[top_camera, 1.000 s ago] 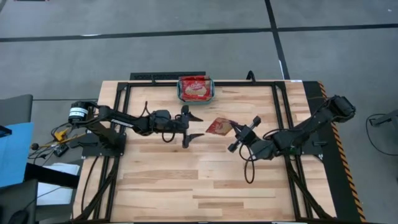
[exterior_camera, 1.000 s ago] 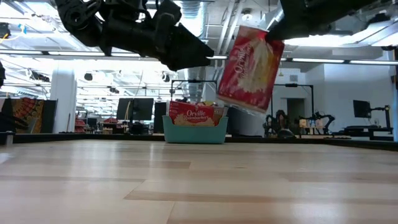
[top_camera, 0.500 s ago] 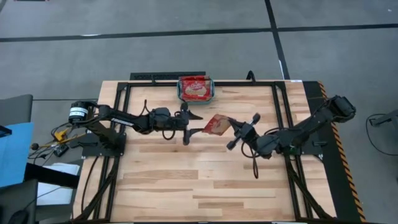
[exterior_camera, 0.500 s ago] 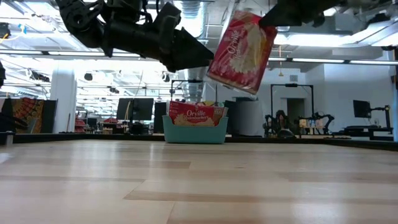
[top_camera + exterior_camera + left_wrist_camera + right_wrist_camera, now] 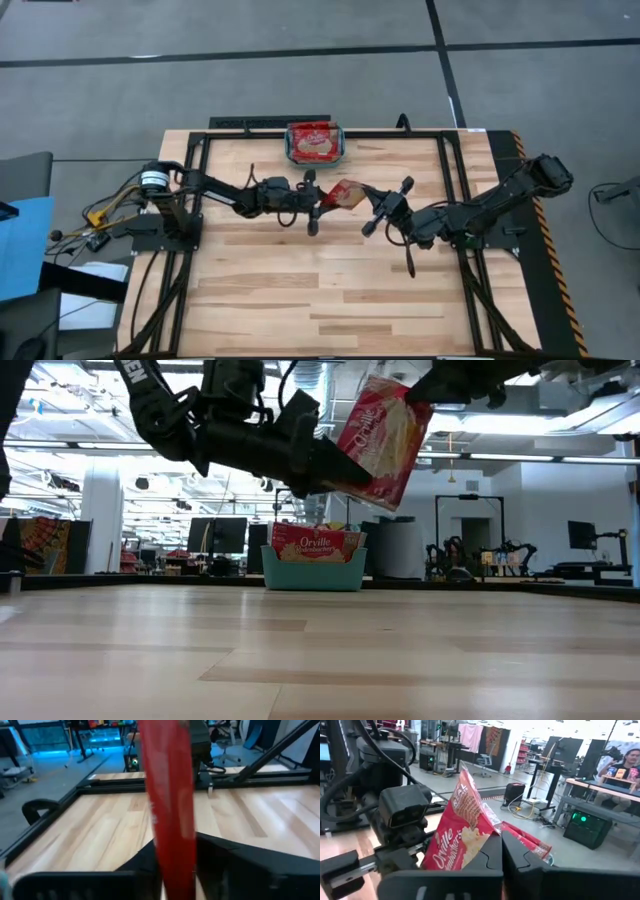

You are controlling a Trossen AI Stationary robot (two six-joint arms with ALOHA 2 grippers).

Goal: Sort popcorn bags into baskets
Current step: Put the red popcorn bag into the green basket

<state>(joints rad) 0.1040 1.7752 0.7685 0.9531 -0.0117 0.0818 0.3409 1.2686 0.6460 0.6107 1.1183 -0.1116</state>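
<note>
A red popcorn bag point(image 5: 345, 194) with a cream label hangs in the air over the table's middle, and also shows in the low view point(image 5: 385, 435). My right gripper point(image 5: 368, 203) is shut on it. My left gripper point(image 5: 318, 203) is nearly shut, with one finger on each side of the bag's lower left end, which shows edge-on in the left wrist view point(image 5: 170, 820). The teal basket point(image 5: 289, 146) stands at the far edge with more red bags point(image 5: 313, 140) lying in it. My right gripper pinches the bag's upper right end point(image 5: 482, 834) between its two fingers, which come from the table's right side. The bag is clear of the table and hangs tilted, its lower end point(image 5: 372, 485) toward my left gripper. My left gripper: I cannot tell whether its fingers point(image 5: 142, 862) touch the bag.
A black frame point(image 5: 200, 150) runs along the table's left, far and right edges. The basket also shows in the low view point(image 5: 313, 572), behind and below the bag. Bare wood lies toward the near edge point(image 5: 330, 300).
My right gripper has carried the bag toward the table's left and a little up, the bag staying tilted and clear of the table. My left gripper has gone toward the table's right until its fingers stand around the bag's lower end.
</note>
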